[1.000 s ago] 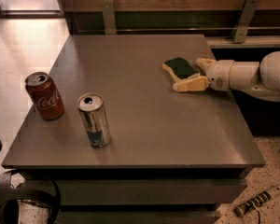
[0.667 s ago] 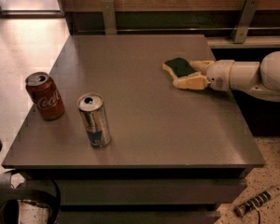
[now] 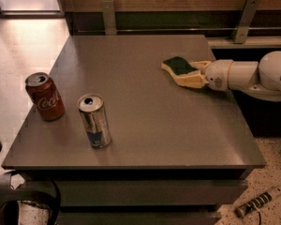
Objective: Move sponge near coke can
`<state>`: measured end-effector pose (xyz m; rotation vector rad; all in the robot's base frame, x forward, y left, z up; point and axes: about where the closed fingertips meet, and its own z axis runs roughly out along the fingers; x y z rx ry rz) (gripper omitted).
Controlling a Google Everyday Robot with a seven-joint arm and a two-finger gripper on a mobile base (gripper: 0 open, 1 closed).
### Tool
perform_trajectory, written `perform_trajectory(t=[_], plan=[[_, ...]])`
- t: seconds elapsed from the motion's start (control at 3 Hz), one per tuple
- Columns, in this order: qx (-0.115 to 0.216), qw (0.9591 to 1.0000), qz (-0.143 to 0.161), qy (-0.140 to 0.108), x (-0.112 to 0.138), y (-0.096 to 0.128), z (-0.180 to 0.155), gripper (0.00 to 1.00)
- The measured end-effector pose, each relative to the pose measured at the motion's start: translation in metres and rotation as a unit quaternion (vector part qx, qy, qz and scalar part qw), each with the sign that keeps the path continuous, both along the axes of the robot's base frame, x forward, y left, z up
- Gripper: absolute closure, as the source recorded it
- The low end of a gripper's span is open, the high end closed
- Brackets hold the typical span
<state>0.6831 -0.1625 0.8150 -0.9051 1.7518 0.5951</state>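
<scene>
The sponge (image 3: 176, 64), dark green on top with a pale yellow base, is at the right side of the grey table (image 3: 145, 125). My gripper (image 3: 186, 73) reaches in from the right on a white arm, and its pale fingers (image 3: 193, 81) are closed around the sponge's right end. The red coke can (image 3: 45, 96) stands upright near the table's left edge, far from the sponge.
A taller silver-and-blue can (image 3: 94, 121) stands upright just right of the coke can, nearer the front edge. A wooden wall with metal brackets (image 3: 246, 20) runs behind the table. Black gear (image 3: 18, 203) sits on the floor at lower left.
My gripper and the sponge have shifted slightly left and away from the front. The two cans have not moved.
</scene>
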Motion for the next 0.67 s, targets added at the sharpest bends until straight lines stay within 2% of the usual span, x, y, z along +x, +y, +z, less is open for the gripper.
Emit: perform_trajectory(t=[0.33, 0.67], plan=[[0.0, 1.0, 0.001, 0.0, 0.0002, 0.0018, -0.0004, 1.0], [0.0, 1.0, 0.001, 0.0, 0.0002, 0.0018, -0.0003, 1.0]])
